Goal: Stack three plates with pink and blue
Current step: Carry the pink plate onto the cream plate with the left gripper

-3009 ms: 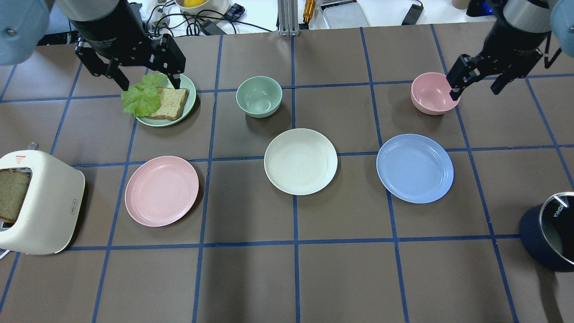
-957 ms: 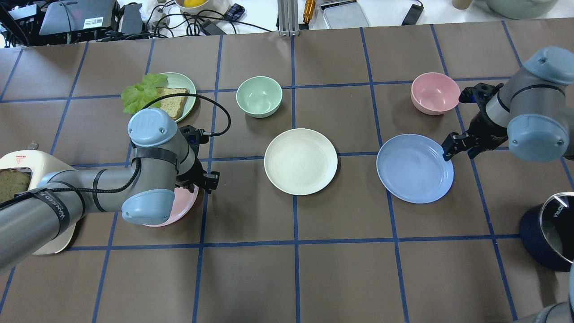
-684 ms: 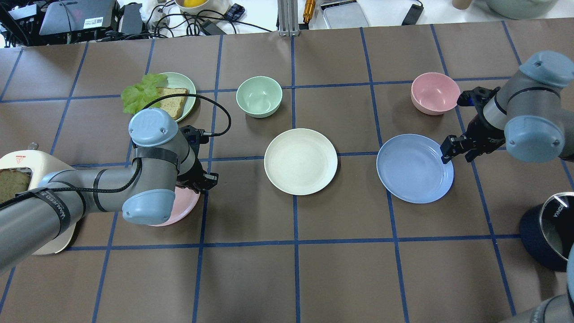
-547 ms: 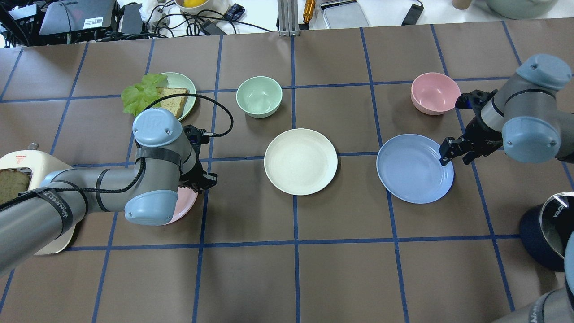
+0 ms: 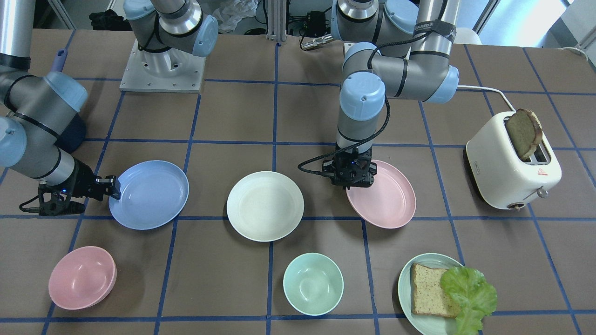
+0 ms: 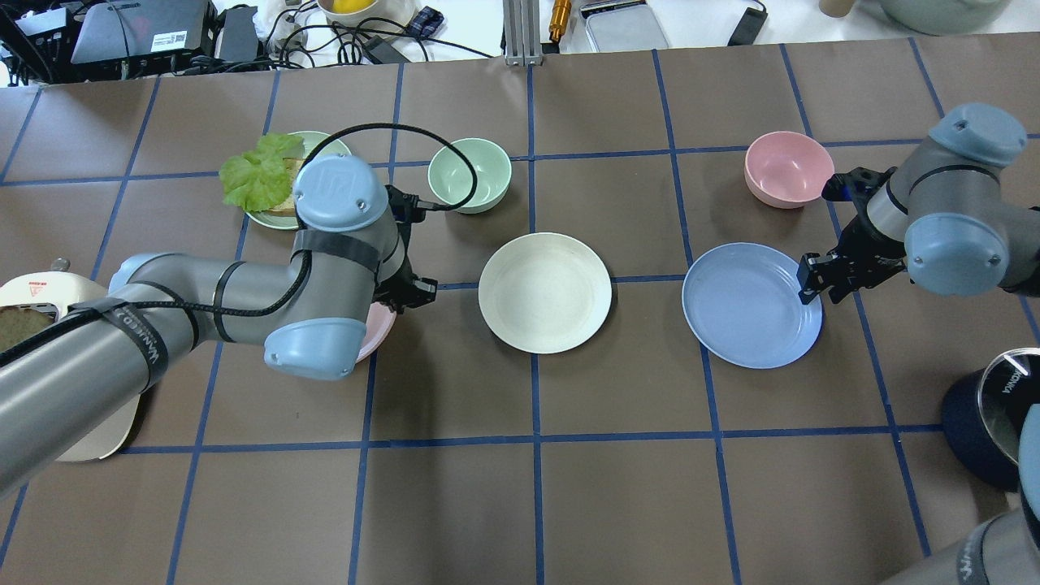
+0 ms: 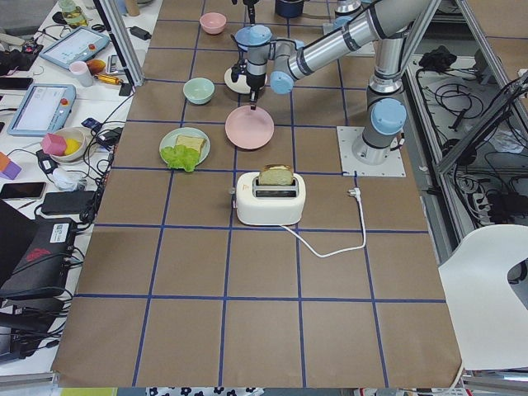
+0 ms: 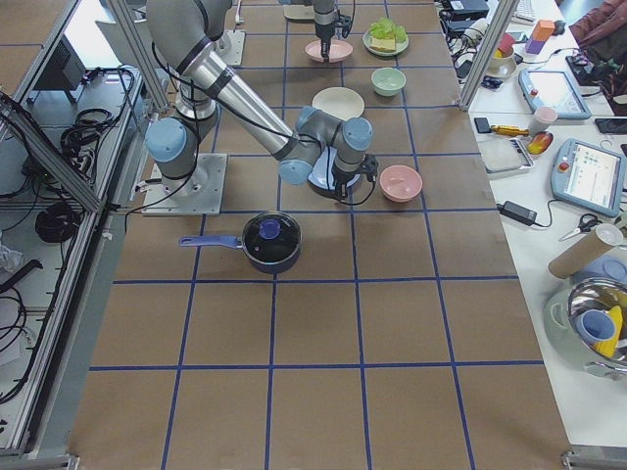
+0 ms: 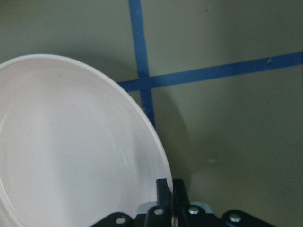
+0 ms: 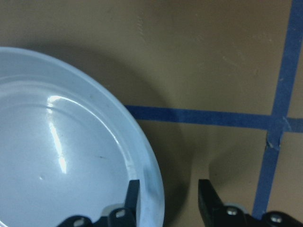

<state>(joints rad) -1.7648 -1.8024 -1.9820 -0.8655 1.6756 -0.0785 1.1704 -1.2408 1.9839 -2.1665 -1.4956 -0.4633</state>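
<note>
The pale pink plate (image 5: 386, 200) is held by its rim in my left gripper (image 5: 352, 184), which is shut on it; the wrist view shows the fingers pinched on the rim (image 9: 165, 189) of the plate (image 9: 71, 151), with a shadow under it. In the overhead view the plate (image 6: 380, 329) is mostly hidden under my arm, left of the cream-white plate (image 6: 544, 292). The light blue plate (image 6: 747, 305) lies flat to the right. My right gripper (image 6: 812, 280) is open, one finger on each side of the blue rim (image 10: 151, 189).
A mint bowl (image 6: 470, 175) and a pink bowl (image 6: 788, 168) stand behind the plates. A mint plate with bread and lettuce (image 6: 260, 175) is at the back left. A white toaster (image 5: 512, 172) is at the left end and a dark pot (image 6: 995, 422) at the right.
My left arm has carried the pink plate to the right, towards the cream plate. My right gripper has come down to the blue plate's rim, still open.
</note>
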